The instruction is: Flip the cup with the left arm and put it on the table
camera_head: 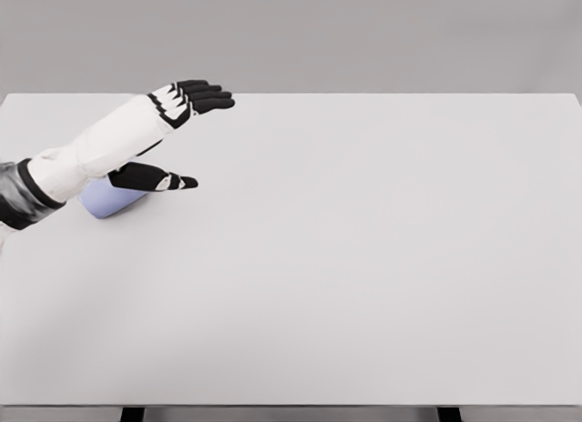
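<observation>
The pale blue cup [109,200] is seen lying on its side near the left edge of the white table [364,258], under the left forearm. The left hand [173,135] is spread wide beyond it, thumb [159,178] just past the cup, nothing held.

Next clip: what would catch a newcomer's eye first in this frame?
First, the white left arm coming in from the left edge, its black-fingered left robot hand spread open above the far-left part of the table. Next, the pale blue cup lying under the forearm near the left edge, partly hidden; the thumb reaches over it, and no grasp is visible.
</observation>
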